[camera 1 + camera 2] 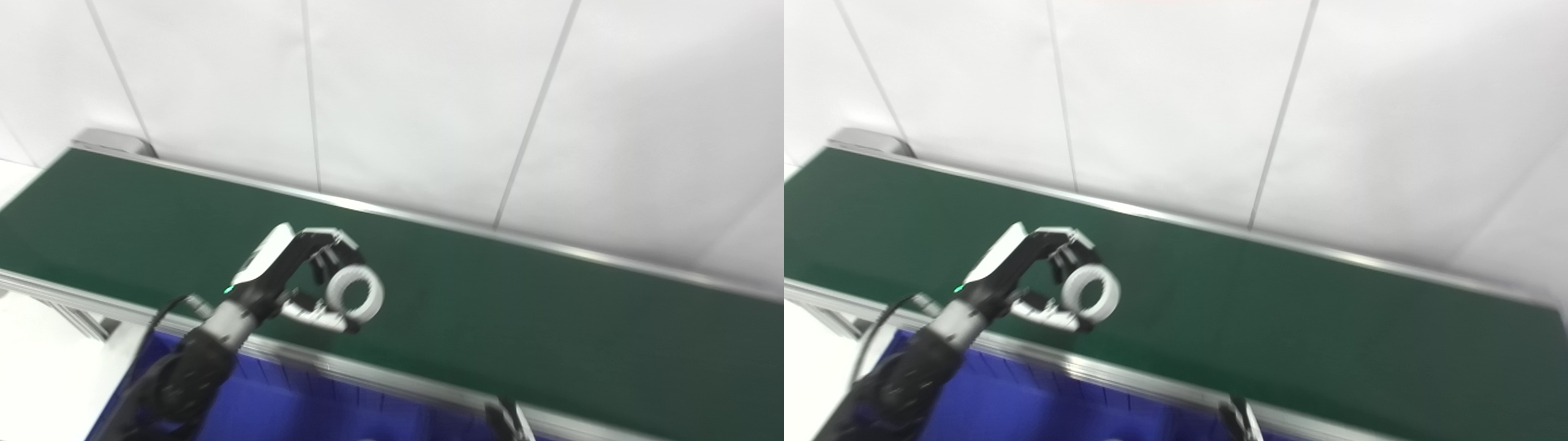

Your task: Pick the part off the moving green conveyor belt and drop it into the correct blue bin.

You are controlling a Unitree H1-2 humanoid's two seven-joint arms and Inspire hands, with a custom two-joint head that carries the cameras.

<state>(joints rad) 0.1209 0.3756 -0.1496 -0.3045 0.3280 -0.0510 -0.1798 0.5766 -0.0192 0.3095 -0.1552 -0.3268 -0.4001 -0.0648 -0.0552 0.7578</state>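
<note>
My left hand [300, 278] is over the green conveyor belt [490, 306], shut on a white ring-shaped part [355, 294], gripped between the fingers above and the thumb below. The ring also shows in the right eye view [1091, 293], held in the same hand [1035, 278] a little above the belt's near half. A blue bin [294, 410] lies below the belt's near rail, under my left forearm. Only a small dark tip of my right hand [505, 421] shows at the bottom edge; it is the fingertips, the rest is out of view.
The belt's metal near rail [367, 370] runs between the belt and the bin. A white panelled wall [429, 92] stands right behind the belt. The belt's left end roller [113, 141] is at the upper left.
</note>
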